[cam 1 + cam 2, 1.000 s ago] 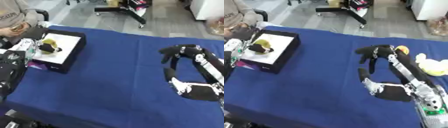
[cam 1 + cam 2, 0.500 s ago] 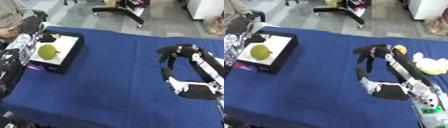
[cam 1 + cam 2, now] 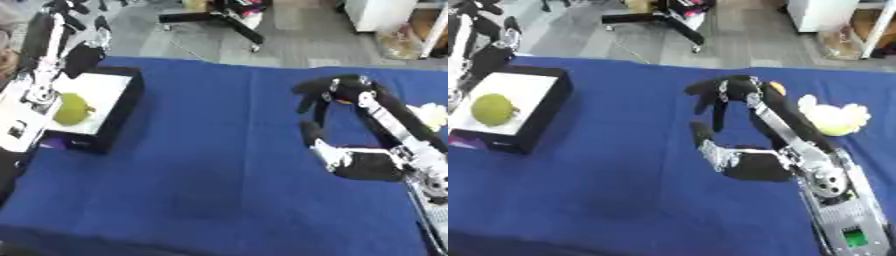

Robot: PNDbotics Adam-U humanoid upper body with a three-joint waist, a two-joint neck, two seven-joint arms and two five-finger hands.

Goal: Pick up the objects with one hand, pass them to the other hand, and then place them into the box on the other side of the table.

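A yellow-green round fruit point(image 3: 72, 108) lies on the white floor of the black box point(image 3: 120, 106) at the table's left edge. My left hand point(image 3: 54, 35) is raised above the box's far end, fingers spread and holding nothing. Over the right half of the blue table point(image 3: 201, 165), my right hand point(image 3: 726, 93) is held out with its fingers curled in an open C, nothing in them. A yellow and white plush toy point(image 3: 834, 118) lies just right of that hand, and a small orange thing point(image 3: 777, 88) shows behind the fingers.
A purple item point(image 3: 54, 144) pokes out at the box's near corner. Beyond the table's far edge are grey floor, a black chair base point(image 3: 223, 17) and shelving point(image 3: 859, 25) at the upper right.
My left hand has let go of the fruit, which now lies alone in the box, and has lifted up and back. The right hand has hardly moved.
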